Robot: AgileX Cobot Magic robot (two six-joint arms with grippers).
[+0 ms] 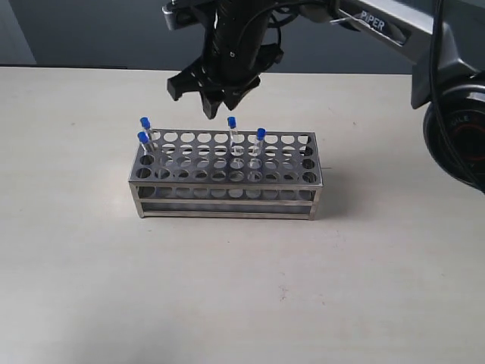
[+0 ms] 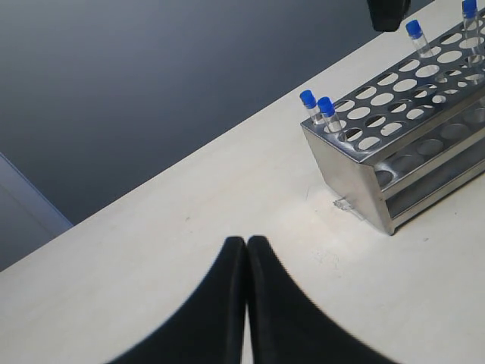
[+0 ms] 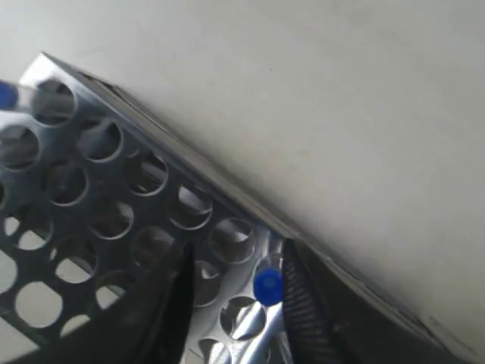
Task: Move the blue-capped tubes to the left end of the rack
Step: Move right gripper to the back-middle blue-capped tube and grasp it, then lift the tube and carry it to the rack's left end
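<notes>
Open table lies near, left and right of the rack; from above, the right gripper hangs over mid-rack, blue-capped tubes stick up there and at the left end

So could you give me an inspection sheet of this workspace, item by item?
Surface: pale table, faint scuffs.
Job's things: grey rack upright; four blue-capped tubes standing in it, two at its left end, two nearer the middle.
Clutter: nothing seen.
Pincers: right pincer open, poised over one middle tube, not gripping; left pincer shut, empty, away from the rack.
Cables: black cables along the right arm, clear of the rack.
Surroundings: dark wall behind the table.
</notes>
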